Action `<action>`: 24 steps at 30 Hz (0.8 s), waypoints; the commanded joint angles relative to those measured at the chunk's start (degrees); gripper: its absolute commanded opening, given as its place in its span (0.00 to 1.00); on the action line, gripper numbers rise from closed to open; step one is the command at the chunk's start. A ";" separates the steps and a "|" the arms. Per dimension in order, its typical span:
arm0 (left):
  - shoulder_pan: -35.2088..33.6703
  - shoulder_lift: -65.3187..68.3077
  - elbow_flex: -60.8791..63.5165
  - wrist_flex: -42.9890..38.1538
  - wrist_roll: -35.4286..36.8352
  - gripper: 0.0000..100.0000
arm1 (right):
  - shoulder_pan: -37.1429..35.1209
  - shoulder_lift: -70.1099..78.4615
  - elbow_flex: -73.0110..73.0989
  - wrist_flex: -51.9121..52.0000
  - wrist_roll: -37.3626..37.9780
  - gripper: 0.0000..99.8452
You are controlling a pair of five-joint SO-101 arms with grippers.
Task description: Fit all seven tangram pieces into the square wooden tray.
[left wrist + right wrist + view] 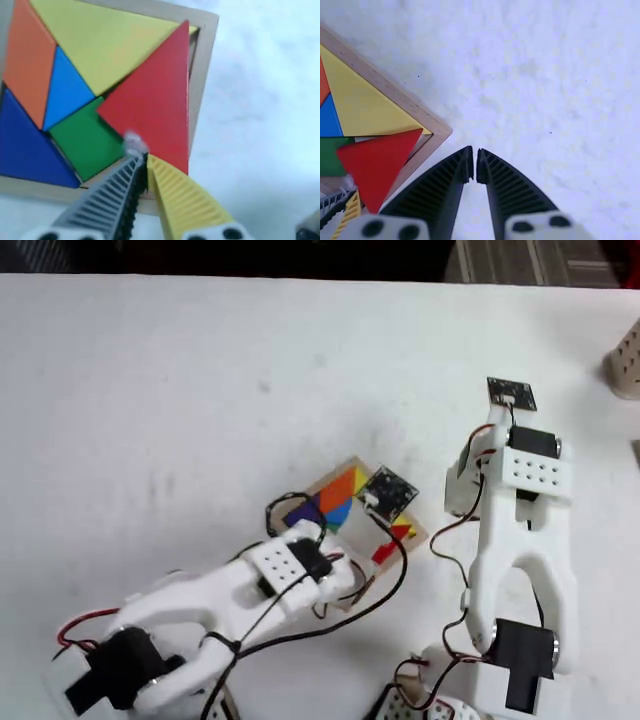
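The wooden tray (pixel 335 475) lies at centre frame in the high view, part-covered by an arm. The left gripper (pixel 146 167), pinched together and empty, presses the red triangle (pixel 155 100), which rides over the rim and could jam or flip. The right gripper (pixel 474 167), nearly closed, holds nothing. I cannot make out a seventh piece

You have no lettering, number, label or sign to read here: the tangram pieces (pixel 150 100) and the wooden tray (pixel 204 65) just ahead of the left gripper (pixel 146 162) show only plain surfaces.
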 commanded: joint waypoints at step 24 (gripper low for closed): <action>6.46 -13.85 7.74 -12.84 0.26 0.02 | 0.31 -2.68 -0.53 -0.48 -0.09 0.02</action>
